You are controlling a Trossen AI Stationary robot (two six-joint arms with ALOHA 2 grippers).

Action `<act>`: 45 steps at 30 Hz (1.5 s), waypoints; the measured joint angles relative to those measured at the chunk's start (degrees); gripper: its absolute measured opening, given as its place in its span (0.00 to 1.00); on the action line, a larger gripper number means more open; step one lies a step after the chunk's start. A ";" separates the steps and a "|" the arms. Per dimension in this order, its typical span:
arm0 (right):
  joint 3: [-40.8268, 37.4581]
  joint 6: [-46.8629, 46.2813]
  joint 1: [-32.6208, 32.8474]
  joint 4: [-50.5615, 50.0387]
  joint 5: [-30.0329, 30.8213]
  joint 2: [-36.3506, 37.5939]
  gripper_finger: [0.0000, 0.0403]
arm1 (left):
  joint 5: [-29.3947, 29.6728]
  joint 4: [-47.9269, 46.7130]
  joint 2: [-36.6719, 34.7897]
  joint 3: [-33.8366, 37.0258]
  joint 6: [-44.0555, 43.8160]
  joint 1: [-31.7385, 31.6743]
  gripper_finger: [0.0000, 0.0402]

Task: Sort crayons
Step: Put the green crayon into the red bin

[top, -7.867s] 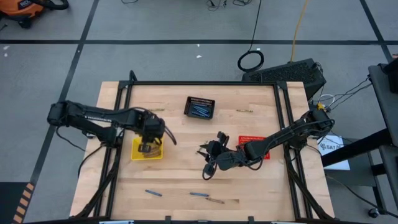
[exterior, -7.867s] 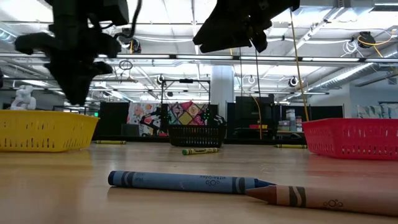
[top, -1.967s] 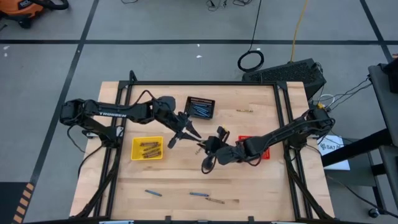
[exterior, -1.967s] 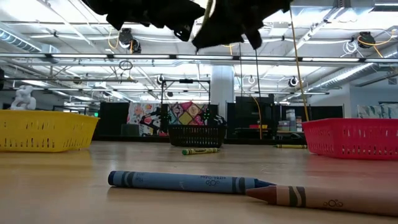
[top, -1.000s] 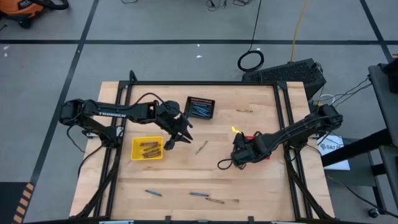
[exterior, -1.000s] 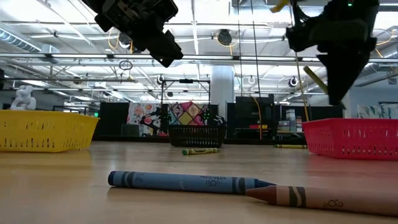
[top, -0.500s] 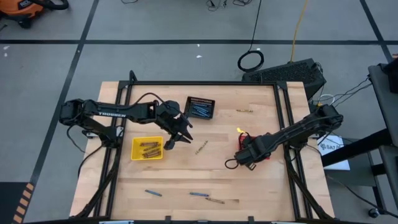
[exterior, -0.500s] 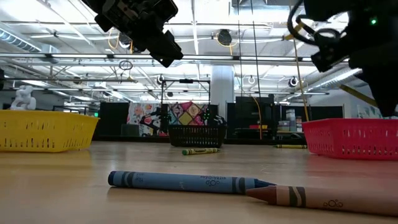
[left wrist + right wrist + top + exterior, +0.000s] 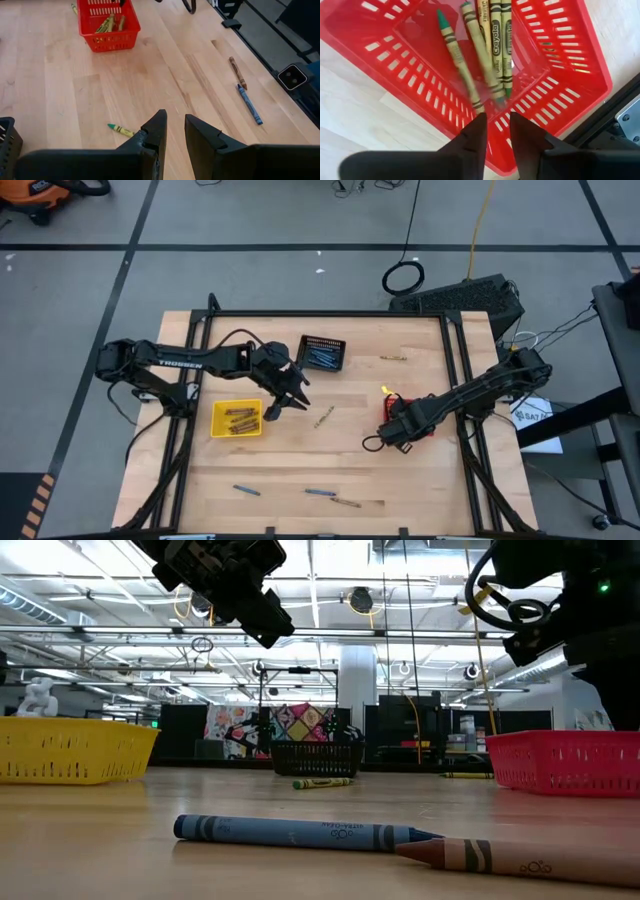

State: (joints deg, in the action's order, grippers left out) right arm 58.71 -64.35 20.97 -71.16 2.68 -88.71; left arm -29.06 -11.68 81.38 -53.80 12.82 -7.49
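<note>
Now the right gripper (image 9: 494, 131) hangs over the red basket (image 9: 572, 95), jaws narrowly apart with nothing between them

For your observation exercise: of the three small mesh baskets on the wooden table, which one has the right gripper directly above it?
The red mesh basket holding olive-green crayons; the right gripper hangs over it.

Bare table (image 9: 400, 480) lies open between yellow basket (image 9: 237, 419) and red basket (image 9: 109, 25), save one green crayon (image 9: 323, 417).
</note>
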 joint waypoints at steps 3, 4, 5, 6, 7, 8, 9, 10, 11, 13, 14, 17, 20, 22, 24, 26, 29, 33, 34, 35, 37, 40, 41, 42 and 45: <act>-0.01 0.10 0.00 -0.02 0.00 0.00 0.21 | 0.00 0.00 0.00 0.00 -0.04 0.00 0.18; -0.01 0.10 0.00 -0.02 0.02 0.00 0.22 | 0.05 -0.02 0.02 0.00 -0.07 0.00 0.18; -0.01 0.12 0.00 -0.02 0.01 0.00 0.23 | 0.51 -0.09 0.02 0.00 -0.07 0.02 0.18; 0.01 0.35 0.00 -0.02 0.00 0.00 0.24 | 1.55 -0.29 0.02 0.00 -0.07 0.05 0.18; -0.01 0.47 0.00 -0.02 0.01 0.00 0.24 | 3.04 -0.70 0.02 0.00 -0.07 0.07 0.18; 0.00 0.52 0.00 -0.02 0.00 0.00 0.25 | 5.07 -1.34 0.02 0.01 -0.14 0.05 0.18; 0.00 0.52 0.00 -0.02 0.00 0.00 0.25 | 7.29 -1.82 0.02 0.02 -0.36 0.04 0.18; 0.00 0.52 0.00 -0.02 0.00 0.00 0.25 | 9.56 -2.19 0.03 0.02 -0.37 0.04 0.18; -0.01 0.52 0.00 -0.03 0.00 0.00 0.25 | 11.29 -2.68 0.04 0.02 -0.40 0.04 0.18; 0.00 0.54 0.00 -0.23 0.00 0.00 0.25 | 12.66 -3.26 0.04 0.02 -0.50 0.00 0.18; -0.01 0.54 0.00 -0.48 0.00 0.00 0.25 | 12.66 -3.23 0.04 0.02 -0.50 0.02 0.18; 0.00 0.42 0.00 -1.72 0.04 0.00 0.25 | 12.53 -3.24 0.04 0.02 -0.49 0.15 0.18; 0.01 -1.39 -0.02 -2.96 0.07 0.16 0.25 | 12.48 -3.23 0.04 0.02 -0.48 0.15 0.18; 0.39 -2.14 -0.02 -3.24 0.09 0.22 0.25 | 12.46 -3.23 0.04 0.02 -0.48 0.13 0.18; 1.63 -2.09 -0.02 -4.02 0.09 0.22 0.25 | 12.41 -3.23 0.04 0.02 -0.46 0.13 0.18; 3.26 -1.19 -0.02 -5.31 0.21 0.22 0.25 | 12.37 -3.27 0.04 0.02 -0.46 0.13 0.18; 5.77 0.26 -0.07 -7.84 0.83 0.22 0.25 | 12.22 -3.84 0.04 0.02 -0.50 0.13 0.18; 8.52 0.60 -0.49 -11.13 5.64 0.22 0.25 | 12.20 -4.99 1.36 0.02 -0.50 0.13 0.18; 8.93 0.91 -0.85 -11.39 6.95 0.22 0.25 | 12.20 -5.42 1.98 0.07 -0.53 0.13 0.18; 9.29 1.33 -1.44 -11.64 8.28 0.22 0.25 | 12.20 -5.06 2.83 0.07 -0.76 0.22 0.18; 9.71 2.24 -2.70 -11.53 10.77 0.24 0.25 | 12.23 -4.55 4.77 0.04 -3.66 0.45 0.18; 10.34 2.49 -5.50 -11.48 14.80 0.24 0.25 | 12.59 -2.30 8.06 0.09 -10.48 1.09 0.18; 10.48 2.50 -6.58 -11.58 16.28 0.24 0.25 | 12.66 -1.64 8.93 0.09 -12.57 1.32 0.18; 10.73 2.51 -7.66 -11.65 17.67 0.24 0.25 | 12.78 -1.33 9.75 0.09 -14.42 1.56 0.18; 11.49 3.57 -10.54 -11.67 21.18 0.24 0.25 | 15.64 0.05 11.81 0.09 -18.30 2.48 0.18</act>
State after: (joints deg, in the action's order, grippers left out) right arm 70.20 -60.78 10.43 -82.83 23.86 -88.47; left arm -13.42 -11.63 93.19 -53.71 -5.49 -5.00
